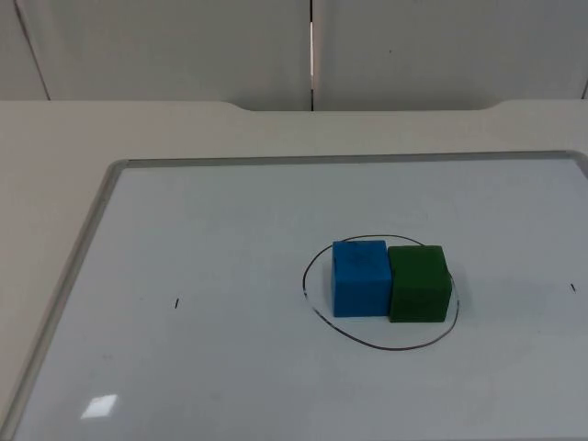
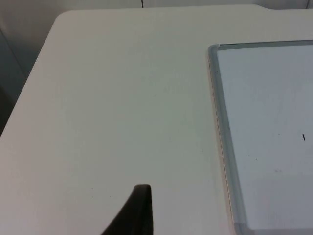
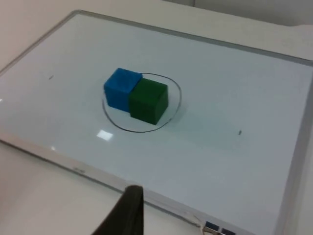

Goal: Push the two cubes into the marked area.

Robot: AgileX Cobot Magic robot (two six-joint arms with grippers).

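Note:
A blue cube point(image 1: 360, 277) and a green cube point(image 1: 419, 282) stand side by side, touching, inside a hand-drawn black oval point(image 1: 386, 346) on the whiteboard. The green cube's right side comes close to the oval's line. In the right wrist view the blue cube point(image 3: 120, 88) and green cube point(image 3: 148, 100) sit within the same oval point(image 3: 132, 129), well away from my right gripper point(image 3: 128, 210), which hangs over the bare table just off the board's frame. My left gripper point(image 2: 139, 210) waits over the bare table beside the board's other edge point(image 2: 221, 122).
The whiteboard's metal frame point(image 1: 87, 239) borders the work surface. Two small black ticks point(image 1: 175, 303) point(image 1: 572, 288) mark the board left and right of the oval. The grey partition wall point(image 1: 184, 46) closes the back.

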